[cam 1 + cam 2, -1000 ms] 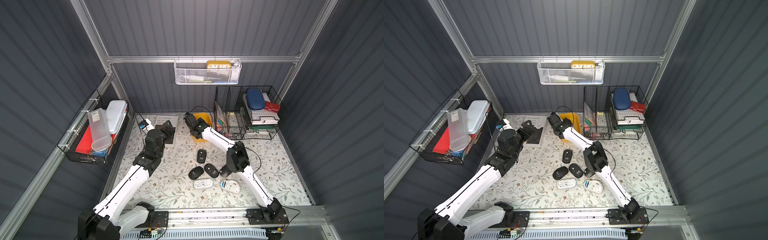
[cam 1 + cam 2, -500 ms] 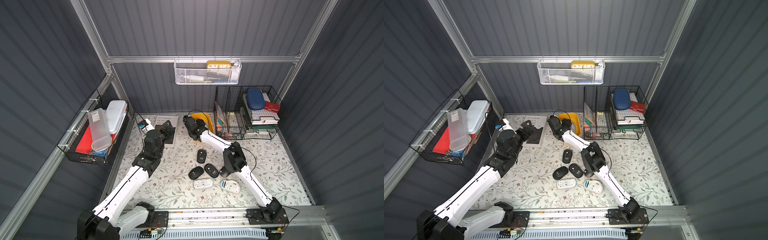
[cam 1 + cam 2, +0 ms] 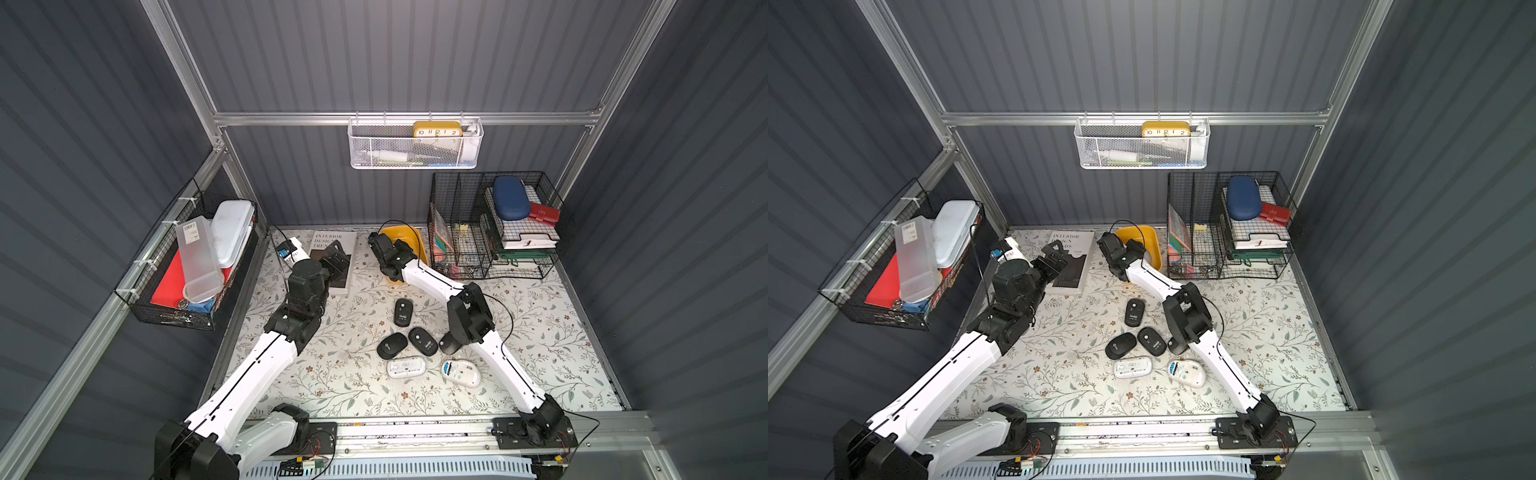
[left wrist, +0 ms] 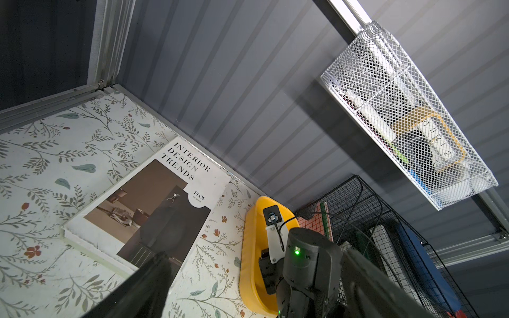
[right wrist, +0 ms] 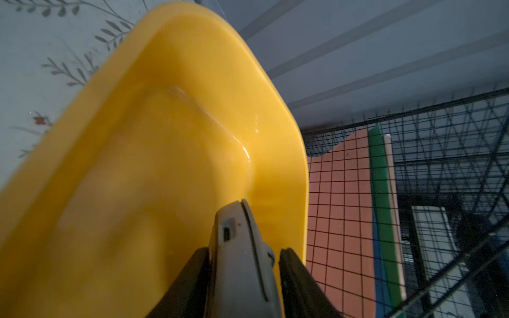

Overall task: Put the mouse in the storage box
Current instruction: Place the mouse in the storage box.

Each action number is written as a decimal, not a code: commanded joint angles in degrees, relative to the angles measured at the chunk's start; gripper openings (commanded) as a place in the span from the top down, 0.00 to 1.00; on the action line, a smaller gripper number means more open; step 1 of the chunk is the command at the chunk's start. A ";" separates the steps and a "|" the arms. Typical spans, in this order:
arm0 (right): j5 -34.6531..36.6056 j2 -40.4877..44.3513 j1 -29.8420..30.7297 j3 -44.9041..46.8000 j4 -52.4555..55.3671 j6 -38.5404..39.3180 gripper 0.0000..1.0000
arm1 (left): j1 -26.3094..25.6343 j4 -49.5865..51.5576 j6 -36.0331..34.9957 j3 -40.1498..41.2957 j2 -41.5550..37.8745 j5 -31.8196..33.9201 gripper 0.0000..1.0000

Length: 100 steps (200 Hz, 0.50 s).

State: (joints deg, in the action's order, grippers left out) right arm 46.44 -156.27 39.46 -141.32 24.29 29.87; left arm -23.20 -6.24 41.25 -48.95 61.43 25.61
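Seven in all — four black mice [image 3: 403, 312] and two white mice [image 3: 405, 368] on the table [image 3: 540, 332], one grey mouse [image 5: 239, 261] between the right gripper's [image 5: 245, 252] fingers over the box [image 5: 165, 110]; grip unclear. Left gripper [image 4: 256, 254] spread wide.

Floral mat [image 3: 340, 374]: mice [image 3: 403, 311], book [image 3: 330, 243], storage box [image 3: 412, 235].

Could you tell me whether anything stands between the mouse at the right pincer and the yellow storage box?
Nothing visible does. The grey mouse sits between the fingers of the right pincer, above the yellow storage box, whose floor below looks bare.
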 commanded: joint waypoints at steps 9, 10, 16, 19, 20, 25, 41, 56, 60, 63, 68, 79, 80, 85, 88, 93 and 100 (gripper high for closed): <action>-1.70 -1.24 -0.23 -1.68 3.52 -3.84 0.45 | 0.48 -0.26 -1.48 0.46 -1.15 0.85 0.01; -1.83 -1.24 -0.25 -1.68 3.63 -3.93 0.44 | 0.50 -0.26 -1.50 0.45 -1.14 0.85 0.01; -2.53 -1.06 -0.26 -1.78 4.27 -4.54 0.43 | 0.44 -0.26 -1.50 0.49 -1.18 0.89 0.01; -2.81 -0.94 -0.26 -1.84 4.53 -4.91 0.42 | 0.44 -0.26 -1.49 0.47 -1.08 0.93 0.01; -2.96 -0.91 -0.26 -1.85 4.71 -5.04 0.42 | 0.44 -0.26 -1.47 0.50 -1.11 0.93 0.01; -3.55 -0.80 -0.26 -2.06 5.26 -5.80 0.41 | 0.44 -0.26 -1.45 0.46 -1.10 0.94 0.01; -6.04 -0.29 -0.26 -3.28 7.73 -8.00 0.36 | 0.44 -0.35 -1.53 0.51 -0.90 0.94 0.01; -7.41 0.53 -0.11 -3.87 8.93 -9.89 0.34 | 0.44 -0.36 -1.53 0.54 -0.65 1.11 0.01; -7.76 0.92 -0.09 -3.88 9.06 -10.35 0.34 | 0.44 -0.35 -1.53 0.57 -0.70 1.19 0.01; -8.04 1.10 -0.07 -3.88 9.16 -10.70 0.34 | 0.44 -0.35 -1.53 0.58 -0.62 1.20 0.01; -8.43 1.34 -0.09 -3.88 9.42 -11.21 0.34 | 0.44 -0.35 -1.53 0.59 -0.71 1.29 0.01; -9.12 1.90 -0.08 -3.88 9.88 -12.25 0.34 | 0.44 -0.31 -1.46 0.69 -0.83 1.46 0.01; -9.19 1.96 -0.08 -3.88 9.93 -12.36 0.34 | 0.44 -0.33 -1.49 0.65 -0.85 1.46 0.01; -9.51 2.30 -0.09 -3.96 10.30 -12.92 0.34 | 0.44 -0.35 -1.44 0.73 -0.94 1.46 0.01; -9.67 2.55 -0.07 -4.03 10.46 -13.31 0.34 | 0.44 -0.35 -1.45 0.77 -1.02 1.46 0.01; -9.99 3.02 -0.09 -4.20 10.99 -14.03 0.34 | 0.44 -0.43 -1.51 0.78 -1.13 1.38 0.01; -10.52 3.80 -0.13 -4.75 12.00 -15.34 0.34 | 0.44 -0.52 -1.57 0.78 -1.00 1.06 0.01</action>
State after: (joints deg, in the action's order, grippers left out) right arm 38.63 -156.11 39.46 -144.31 32.23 19.92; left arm -23.20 -6.22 41.23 -48.93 61.43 26.15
